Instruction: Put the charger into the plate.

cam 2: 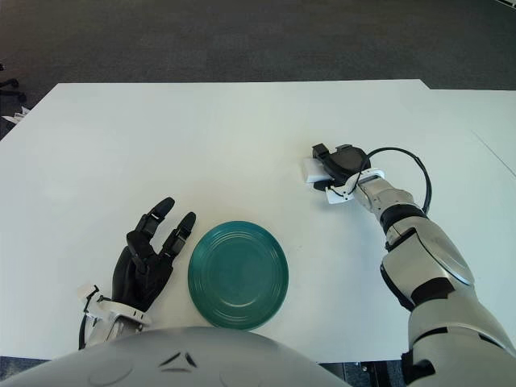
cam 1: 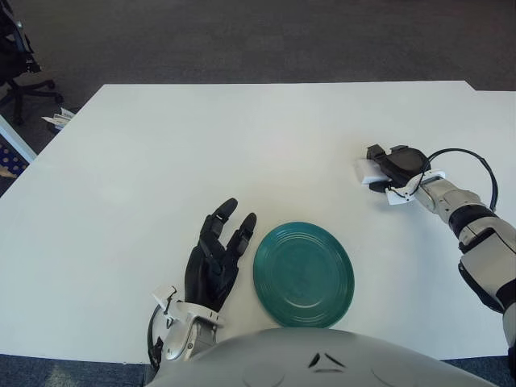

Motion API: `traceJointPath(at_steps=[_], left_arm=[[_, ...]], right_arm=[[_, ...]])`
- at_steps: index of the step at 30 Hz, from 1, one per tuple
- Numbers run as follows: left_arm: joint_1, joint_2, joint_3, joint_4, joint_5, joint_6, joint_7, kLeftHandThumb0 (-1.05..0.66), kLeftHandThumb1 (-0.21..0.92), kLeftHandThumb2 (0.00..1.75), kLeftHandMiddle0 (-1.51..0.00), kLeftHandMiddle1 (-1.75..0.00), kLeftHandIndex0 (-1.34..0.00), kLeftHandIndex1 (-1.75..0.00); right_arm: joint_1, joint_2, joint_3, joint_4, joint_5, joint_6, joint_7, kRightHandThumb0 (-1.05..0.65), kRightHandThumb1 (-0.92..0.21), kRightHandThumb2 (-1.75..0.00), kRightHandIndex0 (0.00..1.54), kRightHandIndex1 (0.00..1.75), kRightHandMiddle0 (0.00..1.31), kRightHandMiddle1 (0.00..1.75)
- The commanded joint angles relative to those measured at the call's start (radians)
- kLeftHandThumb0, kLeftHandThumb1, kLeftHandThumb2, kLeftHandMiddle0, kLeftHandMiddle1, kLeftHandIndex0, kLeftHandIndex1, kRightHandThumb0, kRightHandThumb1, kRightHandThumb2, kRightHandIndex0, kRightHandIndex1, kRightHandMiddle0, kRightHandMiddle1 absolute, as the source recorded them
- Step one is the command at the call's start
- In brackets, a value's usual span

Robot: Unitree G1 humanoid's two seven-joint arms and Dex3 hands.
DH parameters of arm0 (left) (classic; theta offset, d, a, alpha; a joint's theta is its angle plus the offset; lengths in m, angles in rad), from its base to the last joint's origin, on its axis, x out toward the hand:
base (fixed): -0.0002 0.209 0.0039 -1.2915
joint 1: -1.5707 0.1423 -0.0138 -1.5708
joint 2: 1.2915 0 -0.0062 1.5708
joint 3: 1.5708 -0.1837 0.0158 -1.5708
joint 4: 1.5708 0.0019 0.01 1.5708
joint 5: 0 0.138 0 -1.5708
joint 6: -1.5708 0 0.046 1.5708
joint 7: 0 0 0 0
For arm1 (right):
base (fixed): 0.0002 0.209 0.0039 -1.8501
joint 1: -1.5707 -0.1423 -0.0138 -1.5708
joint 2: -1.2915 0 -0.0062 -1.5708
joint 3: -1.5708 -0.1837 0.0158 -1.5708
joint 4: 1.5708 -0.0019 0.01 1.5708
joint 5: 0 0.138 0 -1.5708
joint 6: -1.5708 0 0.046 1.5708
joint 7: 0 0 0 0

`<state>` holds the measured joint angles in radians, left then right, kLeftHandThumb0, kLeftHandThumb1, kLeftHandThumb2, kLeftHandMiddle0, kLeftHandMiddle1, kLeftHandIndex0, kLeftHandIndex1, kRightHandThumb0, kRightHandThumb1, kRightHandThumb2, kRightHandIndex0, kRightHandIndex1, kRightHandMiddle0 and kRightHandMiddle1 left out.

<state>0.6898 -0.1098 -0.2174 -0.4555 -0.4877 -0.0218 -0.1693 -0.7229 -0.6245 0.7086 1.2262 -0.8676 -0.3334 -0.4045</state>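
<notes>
Bright, even overhead light; white surface (cam 1: 242, 145) evenly lit, no glare patches. Shadows soft and faint: thin dark rim under green plate (cam 1: 303, 274), slight shade beside left hand (cam 1: 216, 262). Floor (cam 1: 242, 40) beyond far edge much dimmer. Focus sharp throughout. Mild wide-angle bend along surface edges. Black fingers show little detail.

charger (cam 1: 368, 171): partly hidden under the right hand (cam 1: 393, 166) (a good part of the white block shows)
chair (cam 1: 18, 60): cut off by the frame's left edge
plate (cam 2: 238, 274): near rim visible, right at the edge of the robot's torso
</notes>
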Motion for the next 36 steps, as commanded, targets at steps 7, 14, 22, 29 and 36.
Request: traceJointPath(at_steps=[7, 14, 22, 29, 36], left_arm=[[0.004, 0.005, 0.002, -0.009, -0.006, -0.016, -0.007, -1.05, 0.92, 1.06, -0.57, -0.03, -0.12, -0.88], [0.005, 0.007, 0.003, -0.008, -0.001, -0.020, -0.007, -1.05, 0.92, 1.06, -0.58, -0.03, -0.14, -0.88], [0.003, 0.015, 0.009, -0.007, -0.010, -0.019, -0.015, -1.05, 0.92, 1.06, -0.58, -0.03, -0.14, -0.88], [0.004, 0.018, 0.013, -0.001, -0.013, -0.028, -0.026, -1.05, 0.92, 1.05, -0.58, -0.03, -0.15, -0.88], [0.003, 0.020, 0.017, 0.006, -0.020, -0.026, -0.030, -1.05, 0.92, 1.02, -0.60, -0.03, -0.16, -0.89]], right_arm=[[0.042, 0.016, -0.009, 0.012, 0.011, -0.015, 0.039, -0.38, -0.70, -0.82, 0.66, 1.75, 0.33, 1.75], [0.035, 0.027, -0.015, 0.034, 0.011, -0.011, 0.029, -0.38, -0.70, -0.82, 0.67, 1.75, 0.33, 1.75], [0.033, 0.039, -0.027, 0.040, 0.012, -0.009, -0.005, -0.38, -0.70, -0.83, 0.67, 1.75, 0.33, 1.75], [-0.022, 0.066, -0.084, 0.006, 0.063, 0.001, -0.006, -0.38, -0.71, -0.81, 0.68, 1.75, 0.33, 1.75], [0.004, 0.028, -0.189, -0.168, 0.144, -0.021, 0.002, -0.38, -0.70, -0.83, 0.74, 1.75, 0.34, 1.75]])
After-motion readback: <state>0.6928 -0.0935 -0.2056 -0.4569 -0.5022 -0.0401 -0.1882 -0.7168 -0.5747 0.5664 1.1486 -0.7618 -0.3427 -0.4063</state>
